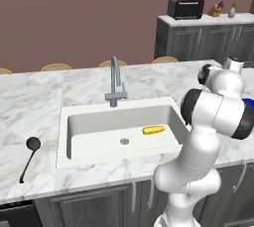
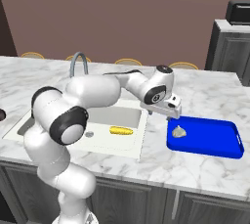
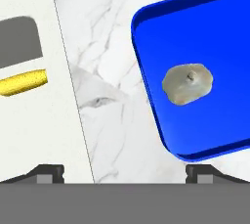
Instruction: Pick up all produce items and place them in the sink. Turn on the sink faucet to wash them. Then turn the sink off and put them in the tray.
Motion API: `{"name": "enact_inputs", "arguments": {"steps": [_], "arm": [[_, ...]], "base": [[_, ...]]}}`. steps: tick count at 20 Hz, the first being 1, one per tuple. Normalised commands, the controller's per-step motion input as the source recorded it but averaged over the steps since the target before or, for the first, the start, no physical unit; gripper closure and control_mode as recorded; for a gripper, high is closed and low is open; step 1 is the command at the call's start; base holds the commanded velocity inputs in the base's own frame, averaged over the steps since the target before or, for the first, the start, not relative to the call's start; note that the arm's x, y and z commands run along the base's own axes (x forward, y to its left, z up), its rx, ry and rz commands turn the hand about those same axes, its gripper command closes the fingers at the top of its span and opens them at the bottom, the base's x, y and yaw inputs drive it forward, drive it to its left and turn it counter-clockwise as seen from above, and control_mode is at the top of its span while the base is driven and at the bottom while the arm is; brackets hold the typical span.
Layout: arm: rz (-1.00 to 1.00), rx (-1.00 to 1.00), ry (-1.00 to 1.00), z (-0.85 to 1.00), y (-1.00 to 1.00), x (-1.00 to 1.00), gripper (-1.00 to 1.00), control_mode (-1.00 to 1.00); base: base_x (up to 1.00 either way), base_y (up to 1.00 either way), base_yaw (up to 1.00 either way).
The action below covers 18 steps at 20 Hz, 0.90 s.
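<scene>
Lying in tray (image 3: 229, 32): beige item (image 3: 187, 84).

Arm body: glossy white shells, dark joints.

Arm (image 1: 201, 137) is a chain of fat rounded white segments, smooth and shiny, no visible cables, screws or markings at this resolution. Each joint shows a black band or black disc cap: big round dark caps at the elbow in both base views, a smaller dark ring near the wrist. Lower links bulge like stacked spheres above the base column. Wrist end in right base view carries a white-grey boxy hand (image 2: 172, 112) with a circular dark face on its side. In the hand view, two small dark grey finger tips (image 3: 46, 173), blocky with stepped tops.
</scene>
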Motion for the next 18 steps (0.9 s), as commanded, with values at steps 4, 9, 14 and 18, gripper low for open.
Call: {"name": "enact_inputs", "arguments": {"steps": [4,9,14,18], "arm": [[0.00,0.00,0.00,0.20,1.00,-0.18,-1.00,-1.00],[0.00,0.00,0.00,0.10,0.99,0.00,-1.00,-1.00],[-0.01,0.00,0.02,0.00,0.82,0.03,-1.00,-1.00],[-0.04,0.00,0.12,0.00,0.52,0.18,-1.00,-1.00]], "base": [[0.00,0.00,0.00],[0.00,0.00,0.00],[0.00,0.00,0.00],[0.00,0.00,0.00]]}}
